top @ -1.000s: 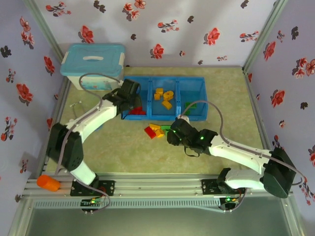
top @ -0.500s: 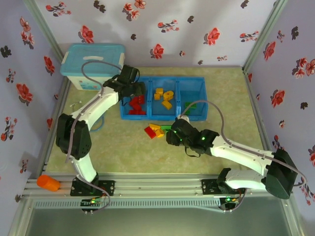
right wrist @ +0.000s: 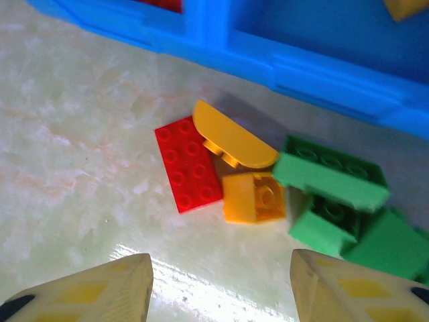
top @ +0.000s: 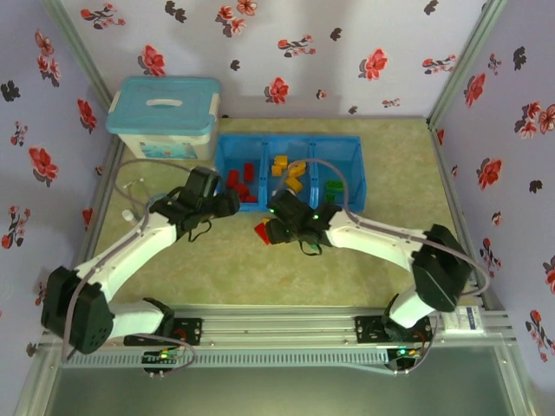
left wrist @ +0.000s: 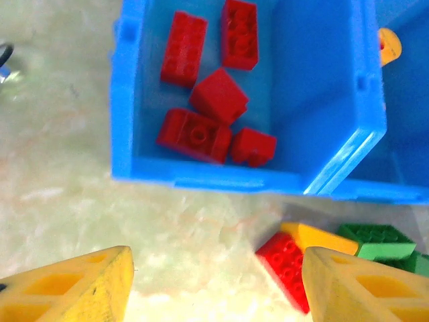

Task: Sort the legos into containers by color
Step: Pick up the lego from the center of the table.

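The blue tray (top: 358,172) holds red legos (top: 240,184) in its left compartment, orange-yellow ones (top: 290,172) in the middle and green (top: 334,185) on the right. Loose legos lie just in front of it: a flat red brick (right wrist: 188,163), a rounded yellow piece (right wrist: 234,142), an orange block (right wrist: 253,196) and green bricks (right wrist: 332,178). My right gripper (right wrist: 221,288) hovers open just short of this pile, nothing between its fingers. My left gripper (left wrist: 214,288) is open and empty in front of the red compartment (left wrist: 201,134), the loose red brick (left wrist: 288,261) beside its right finger.
A pale-blue lidded box (top: 165,117) with a white handle stands at the back left, beside the tray. A thin cable (top: 134,186) lies on the table near the left wall. Flowered walls close in the table on three sides.
My left gripper opened over the red compartment, then drew back toward me to the tray's front. My right gripper swung left to the loose pile while its jaws widened.
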